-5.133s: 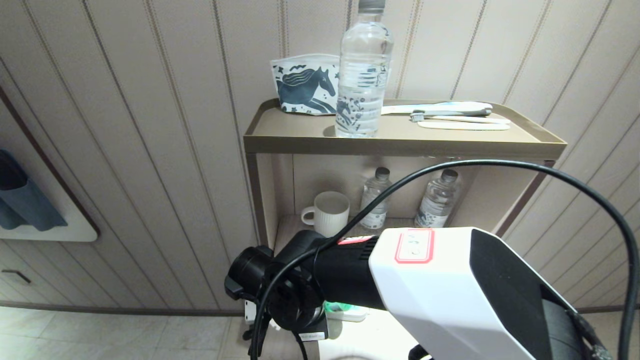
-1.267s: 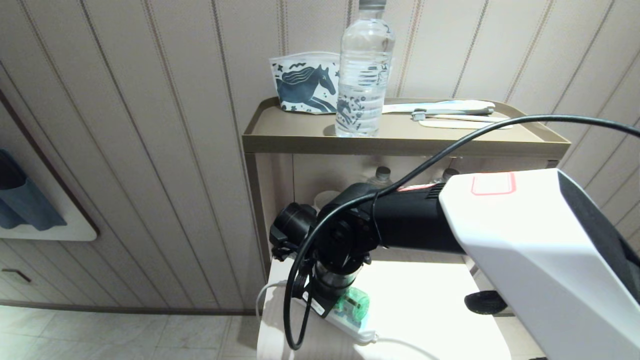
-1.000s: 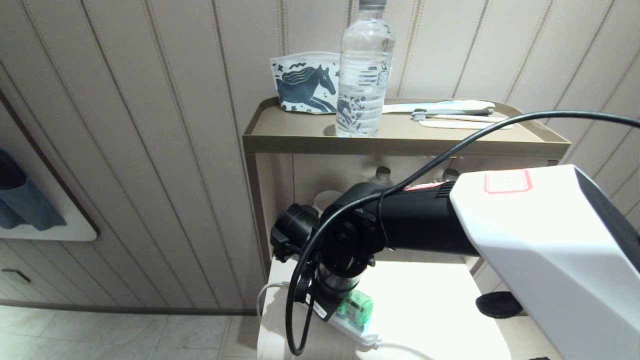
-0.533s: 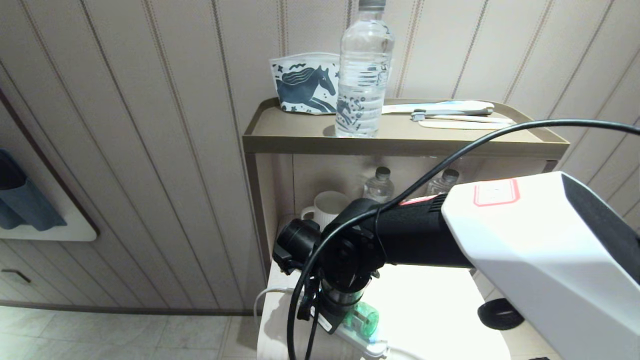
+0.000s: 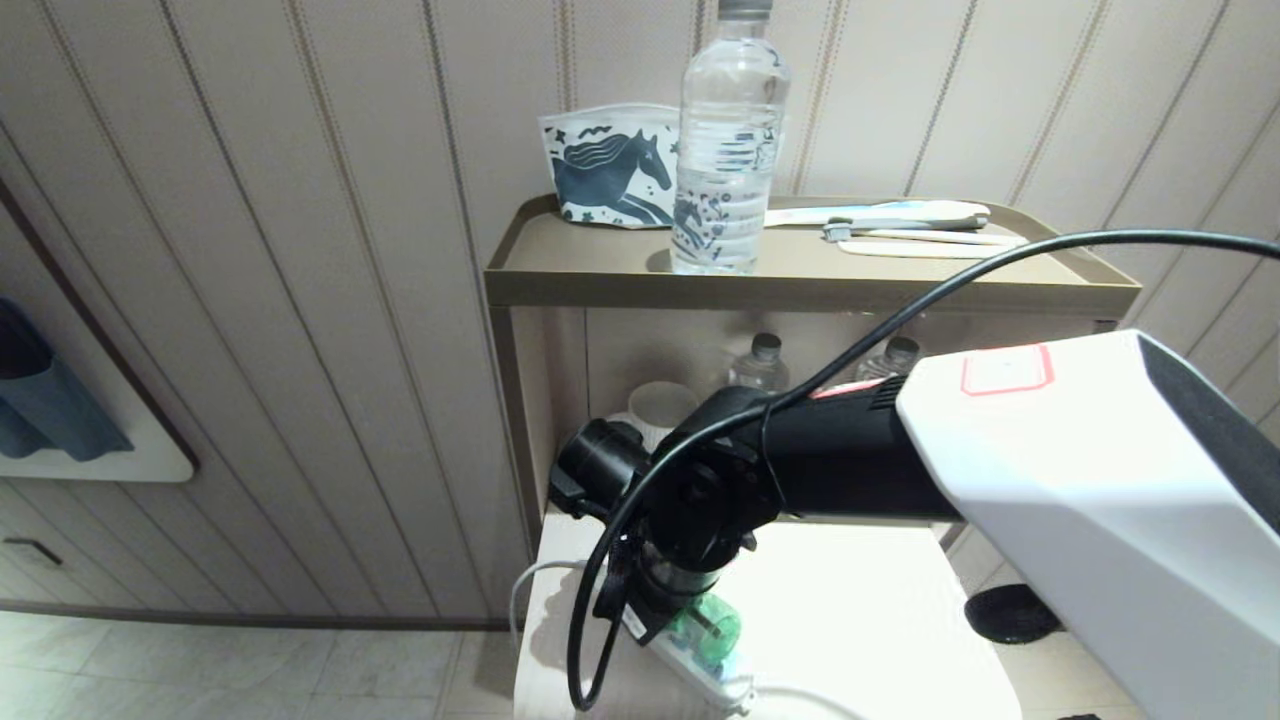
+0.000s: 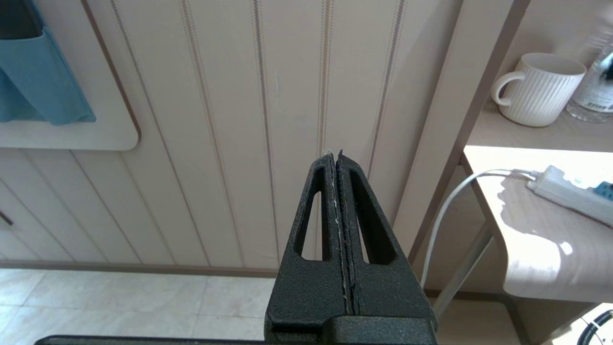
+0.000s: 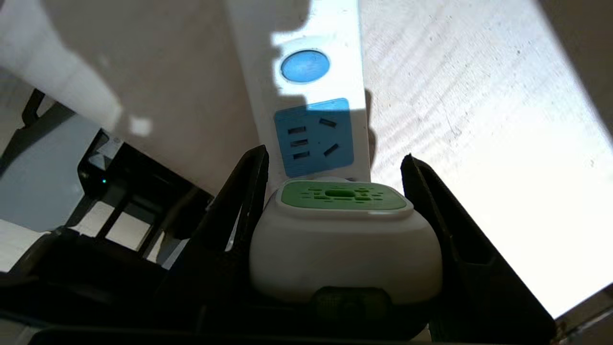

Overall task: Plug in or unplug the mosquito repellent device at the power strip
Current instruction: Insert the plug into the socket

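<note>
The right claw (image 5: 690, 625) is mostly hidden in the head view behind the black wrist. Only a green part of the mosquito repellent device (image 5: 712, 622) is seen below it, and its prongs are hidden in every view. The power strip (image 5: 700, 668) is largely covered there, and its near end is cut off in the right wrist view. The mug (image 5: 660, 408) and two small bottles (image 5: 762, 362) on the lower shelf are partly blocked by the arm.

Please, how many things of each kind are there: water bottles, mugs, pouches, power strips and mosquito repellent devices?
clear plastic water bottles: 3
white ribbed ceramic mug: 1
white fabric pouch with blue horse print: 1
long white plastic power strip: 1
white and green plastic mosquito repellent device: 1
Total: 7
</note>
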